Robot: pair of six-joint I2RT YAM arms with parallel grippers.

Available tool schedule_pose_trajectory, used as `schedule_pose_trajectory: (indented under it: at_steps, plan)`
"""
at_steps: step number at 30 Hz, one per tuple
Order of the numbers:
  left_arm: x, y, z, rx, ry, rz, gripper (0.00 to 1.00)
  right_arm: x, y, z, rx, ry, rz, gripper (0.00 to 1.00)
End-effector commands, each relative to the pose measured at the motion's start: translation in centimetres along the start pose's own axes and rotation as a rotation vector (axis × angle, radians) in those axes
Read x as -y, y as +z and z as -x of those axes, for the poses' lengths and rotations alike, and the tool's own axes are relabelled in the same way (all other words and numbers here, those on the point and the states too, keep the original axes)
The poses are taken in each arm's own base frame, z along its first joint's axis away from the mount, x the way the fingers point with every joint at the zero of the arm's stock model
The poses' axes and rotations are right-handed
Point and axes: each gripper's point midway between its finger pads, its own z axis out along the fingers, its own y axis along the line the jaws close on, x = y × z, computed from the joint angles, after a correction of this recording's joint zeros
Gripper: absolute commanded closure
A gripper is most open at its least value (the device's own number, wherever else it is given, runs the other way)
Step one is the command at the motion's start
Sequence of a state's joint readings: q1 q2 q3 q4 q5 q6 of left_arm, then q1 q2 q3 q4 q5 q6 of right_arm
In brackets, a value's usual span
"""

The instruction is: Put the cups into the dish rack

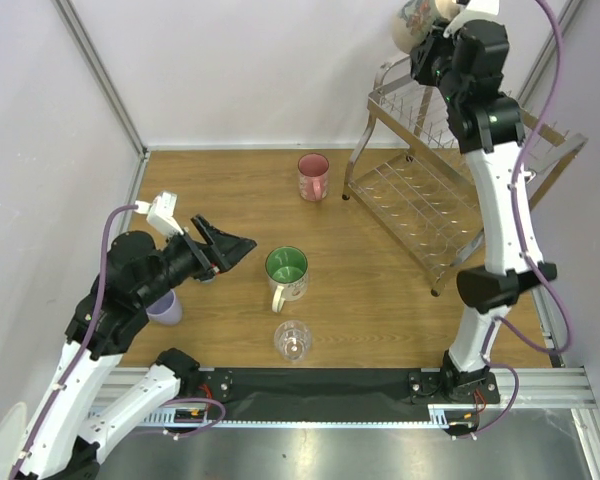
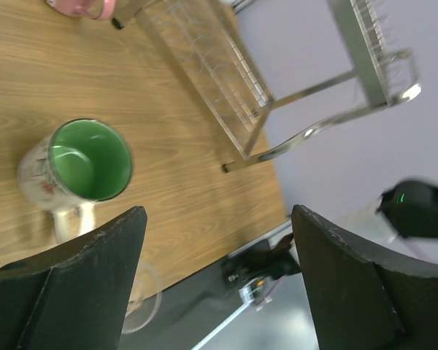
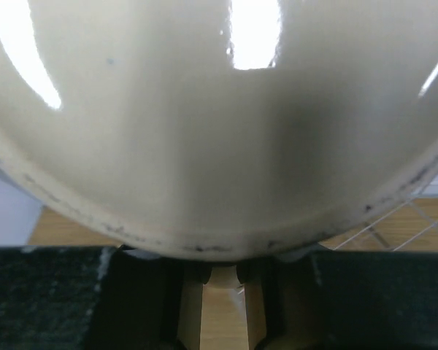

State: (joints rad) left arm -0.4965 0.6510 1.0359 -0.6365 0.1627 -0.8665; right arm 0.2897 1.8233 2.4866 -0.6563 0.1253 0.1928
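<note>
We are on the first placement. Our right fingers [image 3: 47,299] grip the beige mug [image 1: 415,22], held high over the dish rack [image 1: 430,200] at two o'clock on the bench [image 1: 380,320]. We can see no cup in the rack. Our left fingers [image 2: 87,277] are spread wide and empty, aimed at the white mug with green inside [image 1: 287,270] at the centre. The pink mug [image 1: 313,176] stands at twelve, the clear glass [image 1: 293,340] at six and the lavender tumbler [image 1: 165,308] at eight. Next, we judge, the right arm must lower its mug between the prongs.
</note>
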Motion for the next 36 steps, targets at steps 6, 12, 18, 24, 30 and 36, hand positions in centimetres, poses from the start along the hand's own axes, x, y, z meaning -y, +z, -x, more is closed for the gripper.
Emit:
schedule_pose_trajectory:
  at_steps: [6,12,18,24,30,36]
  plan:
    - [-0.4,-0.9,0.9,-0.048,0.235,0.066,0.13,6.6,1.2,2.9,0.100,-0.096,-0.228,1.00]
    - [-0.7,0.5,1.1,-0.094,0.296,0.091,0.13,10.8,1.7,1.4,0.053,-0.103,-0.342,1.00]
    - [-0.6,1.9,1.2,-0.130,0.319,0.093,0.12,12.1,2.3,-0.4,-0.009,-0.094,-0.343,1.00]
    - [-0.6,2.4,1.4,-0.141,0.327,0.100,0.12,12.3,2.7,-1.6,-0.046,-0.083,-0.344,1.00]
    - [-0.8,2.4,1.3,-0.146,0.329,0.106,0.12,12.3,3.3,-3.4,-0.096,-0.063,-0.335,1.00]
    - [-0.9,2.4,1.4,-0.150,0.330,0.112,0.12,12.2,4.1,-4.8,-0.127,-0.042,-0.327,1.00]
